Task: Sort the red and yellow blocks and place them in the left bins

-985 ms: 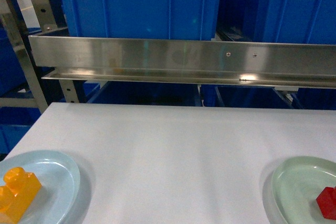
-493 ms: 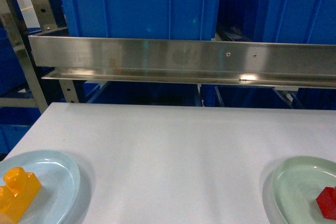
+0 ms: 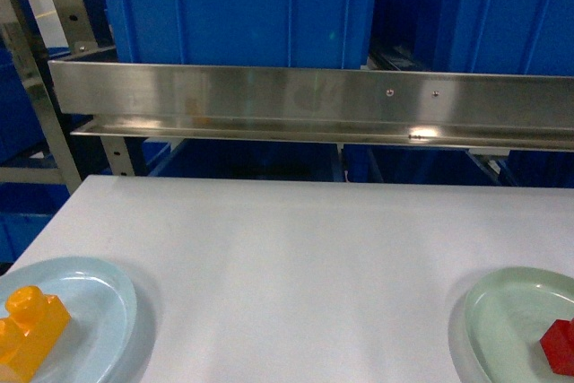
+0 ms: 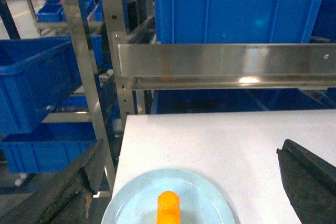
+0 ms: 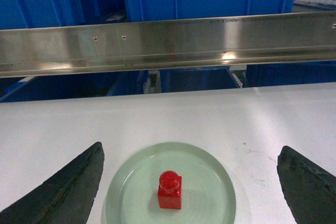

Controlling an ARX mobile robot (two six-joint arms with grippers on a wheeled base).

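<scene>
You're hovering both pincers spread apart, L pincer [image 4: 178,182] framing the yellow block [image 4: 169,208] on the blue plate [image 4: 131,205] at the surface's [image 3: 296,257] near-left corner, ready for pickup. R pincer [image 5: 189,182] is framing the red block [image 5: 169,189] on the green plate [image 5: 210,182] near-right; the bins [image 4: 31,85] are waiting on racks off the left edge.

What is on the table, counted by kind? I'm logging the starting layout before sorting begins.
Blocks: 2, a yellow block and a red block
Plates: 2, a pale blue plate and a pale green plate
Total: 4

steel rail [image 3: 314,105] fronts blue bins [image 3: 242,6].
</scene>
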